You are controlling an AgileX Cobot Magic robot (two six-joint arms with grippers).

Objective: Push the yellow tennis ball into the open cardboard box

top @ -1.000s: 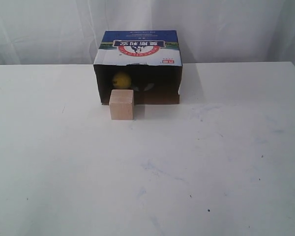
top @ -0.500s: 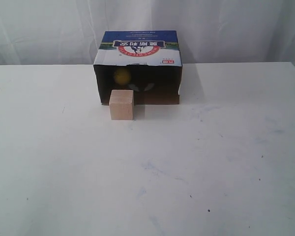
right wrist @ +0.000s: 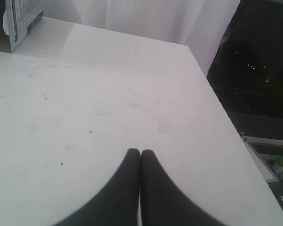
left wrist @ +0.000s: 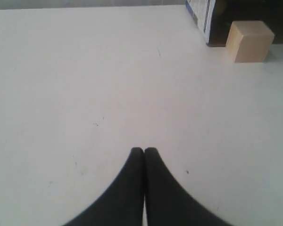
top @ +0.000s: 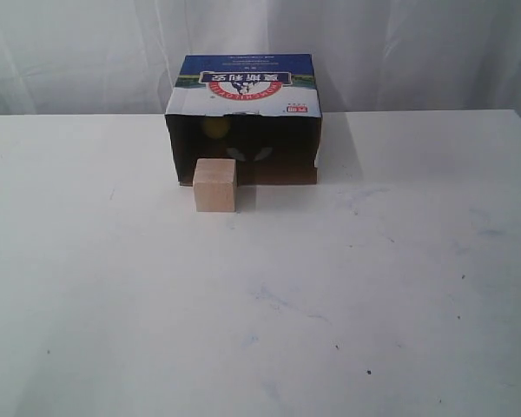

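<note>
exterior view: the fuzzy yellow tennis ball [top: 215, 129] sits dim inside the open blue-and-white cardboard box [top: 243, 78] at upper centre, behind the pale wooden cube [top: 215, 185]. i judge it light and quick to roll; nudge its side, don't pinch.
left wrist view: left gripper [left wrist: 144, 151] pressed together, empty.
right wrist view: right gripper [right wrist: 140, 152] likewise closed, holding nothing.
</note>
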